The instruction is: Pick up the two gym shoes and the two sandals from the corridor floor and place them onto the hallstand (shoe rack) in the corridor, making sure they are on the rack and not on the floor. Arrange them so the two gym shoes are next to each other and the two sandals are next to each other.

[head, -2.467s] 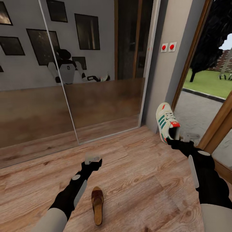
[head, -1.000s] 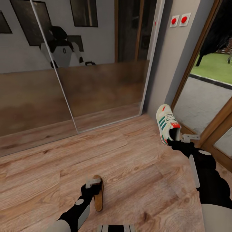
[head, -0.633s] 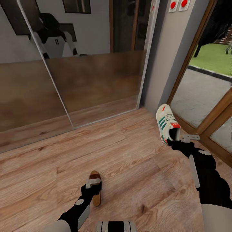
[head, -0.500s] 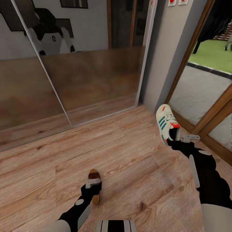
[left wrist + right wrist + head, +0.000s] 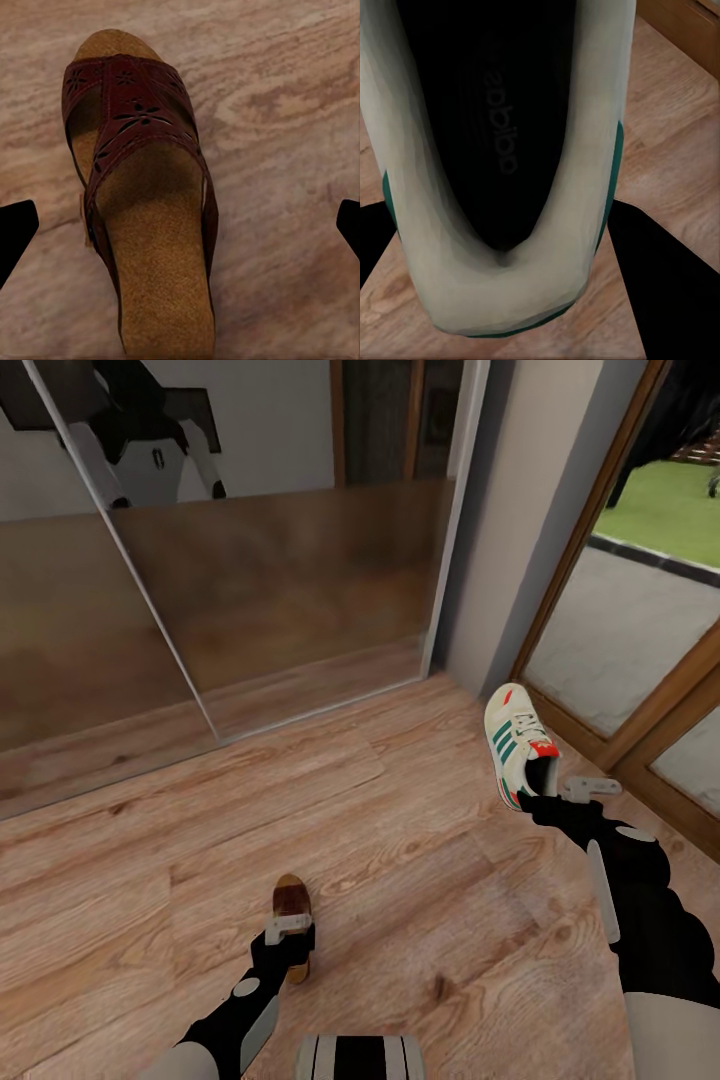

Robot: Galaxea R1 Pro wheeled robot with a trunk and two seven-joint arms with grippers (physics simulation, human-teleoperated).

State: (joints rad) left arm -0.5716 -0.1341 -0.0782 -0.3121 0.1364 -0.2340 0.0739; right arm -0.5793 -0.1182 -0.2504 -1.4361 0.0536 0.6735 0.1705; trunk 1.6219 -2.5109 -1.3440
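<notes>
One dark brown sandal (image 5: 291, 901) with a tan insole lies on the corridor floor (image 5: 430, 860). My left gripper (image 5: 290, 938) hovers over its heel end, open. In the left wrist view the sandal (image 5: 142, 202) lies between the black fingertips (image 5: 15, 232), which are spread wide and not touching it. My right gripper (image 5: 542, 797) is shut on the heel of a cream-white gym shoe (image 5: 516, 752) with green stripes, held off the floor with its toe pointing away. The right wrist view looks into that gym shoe (image 5: 502, 150), whose heel sits between the black fingers (image 5: 660, 285).
A mirrored sliding wardrobe (image 5: 250, 590) runs along the far left wall and reflects my body. A grey wall section (image 5: 520, 530) and a wood-framed glass door (image 5: 640, 650) stand close on the right, near the held shoe. Open wood floor lies between my arms.
The view has tilted down and shifted. My left arm dropped from in front of the sandal to just above its heel. My right gripper keeps holding the gym shoe in the same pose.
</notes>
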